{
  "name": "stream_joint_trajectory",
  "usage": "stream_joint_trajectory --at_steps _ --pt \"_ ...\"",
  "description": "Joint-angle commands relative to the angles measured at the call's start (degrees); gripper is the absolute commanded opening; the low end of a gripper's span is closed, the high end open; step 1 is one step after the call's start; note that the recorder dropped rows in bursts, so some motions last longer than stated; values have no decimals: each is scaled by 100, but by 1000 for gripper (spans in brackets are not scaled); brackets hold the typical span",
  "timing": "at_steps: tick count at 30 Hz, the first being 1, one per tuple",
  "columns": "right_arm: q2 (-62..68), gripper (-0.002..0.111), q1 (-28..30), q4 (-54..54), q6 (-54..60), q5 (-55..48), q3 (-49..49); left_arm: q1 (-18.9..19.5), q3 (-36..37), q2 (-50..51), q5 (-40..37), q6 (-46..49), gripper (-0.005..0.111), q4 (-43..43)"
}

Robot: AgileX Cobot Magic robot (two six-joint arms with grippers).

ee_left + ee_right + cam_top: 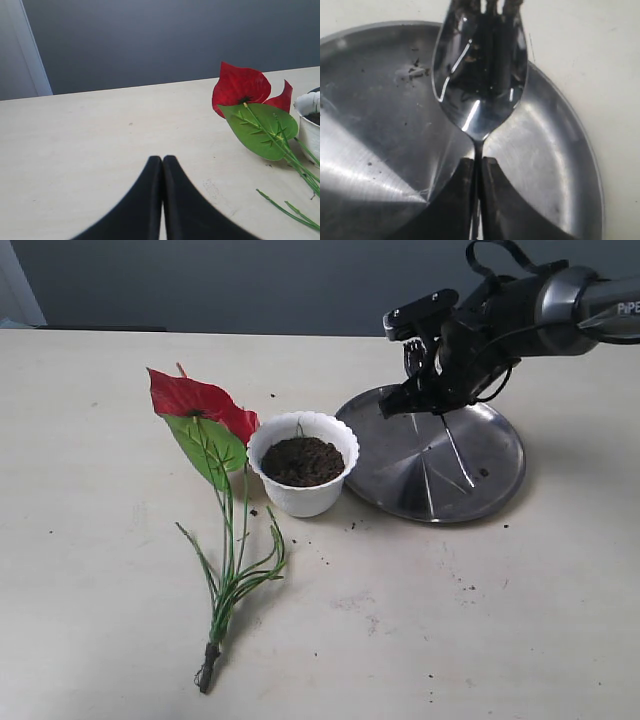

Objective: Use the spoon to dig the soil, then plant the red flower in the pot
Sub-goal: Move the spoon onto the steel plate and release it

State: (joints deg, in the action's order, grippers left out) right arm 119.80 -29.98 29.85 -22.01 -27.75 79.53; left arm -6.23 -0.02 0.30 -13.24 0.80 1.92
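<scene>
The spoon (480, 75) is held by its neck in my right gripper (479, 160), which is shut on it. Its shiny bowl, with a few dark crumbs, hangs over the steel plate (370, 125). In the exterior view my right gripper (425, 385) hovers over the plate's far rim. The white scalloped pot (303, 498) stands left of the plate, filled with dark soil (302, 460). The red flower (200, 400) lies flat on the table left of the pot, stems (235, 560) pointing toward the front. My left gripper (162, 160) is shut and empty, well above bare table left of the flower (240, 87).
The large round steel plate (480, 470) lies right of the pot with a few crumbs on it. Soil specks dot the table (400, 620) in front of the pot and plate. The pot's edge (310, 120) shows at the left wrist view's border.
</scene>
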Motion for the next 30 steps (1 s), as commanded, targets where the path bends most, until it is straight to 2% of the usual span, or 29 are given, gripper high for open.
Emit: stream_joint_trajectory --at_steps 1,9,11,15,22,26,30 --pt "191 -1 21 4 158 34 55 -16 2 -30 -4 -22 0 33" --pt "400 0 21 4 182 161 78 -16 2 -30 -4 -22 0 33" --pt "400 5 21 4 182 161 78 -16 2 -30 -4 -22 0 33" --pt "400 21 21 4 182 100 78 -16 2 -30 -4 -22 0 33" --pt "259 23 21 -10 138 -181 78 -16 2 -30 -4 -22 0 33" --pt "-204 23 21 -602 188 -574 78 -16 2 -30 -4 -22 0 33" --pt "-875 23 -53 -1650 963 -759 78 -16 2 -30 -4 -22 0 33"
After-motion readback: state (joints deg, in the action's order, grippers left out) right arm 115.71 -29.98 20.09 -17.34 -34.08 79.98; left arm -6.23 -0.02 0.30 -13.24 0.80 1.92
